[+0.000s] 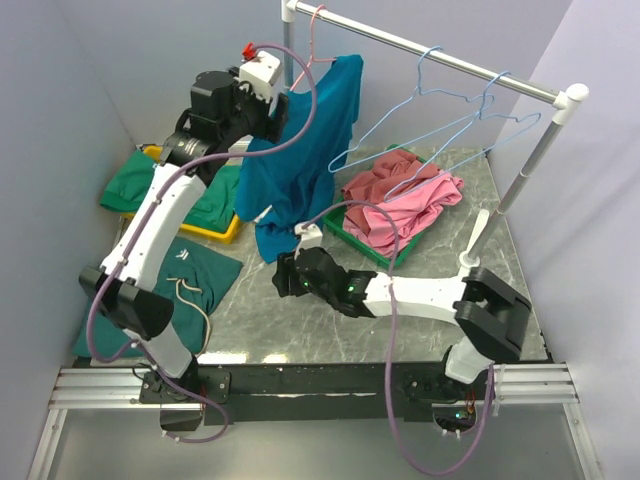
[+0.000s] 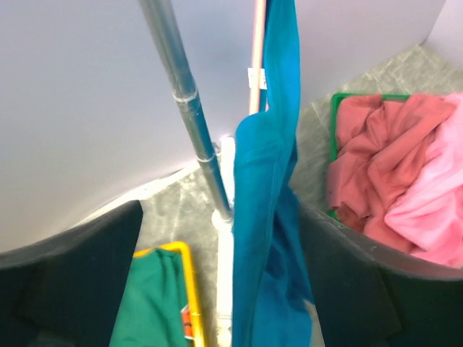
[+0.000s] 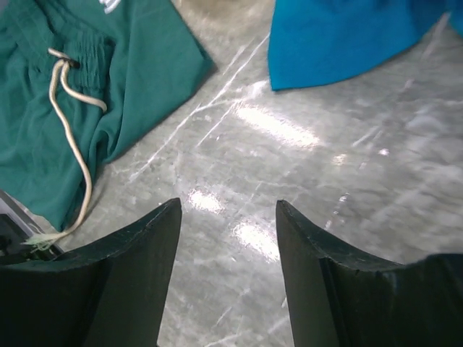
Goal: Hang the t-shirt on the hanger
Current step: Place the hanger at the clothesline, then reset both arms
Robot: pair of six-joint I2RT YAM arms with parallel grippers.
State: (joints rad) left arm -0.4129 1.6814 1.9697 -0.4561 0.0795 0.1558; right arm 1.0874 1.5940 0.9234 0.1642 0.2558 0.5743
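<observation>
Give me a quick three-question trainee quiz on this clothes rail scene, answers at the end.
1. True or false: the plain teal-blue cloth t-shirt hangs below the metal rail, between the fingers of the left gripper.
2. The right gripper is: A, shut on cloth; B, open above the grey marble table; C, out of view.
3. What fills the green plastic tray?

Key: 1 true; 2 B; 3 pink and maroon clothes.
</observation>
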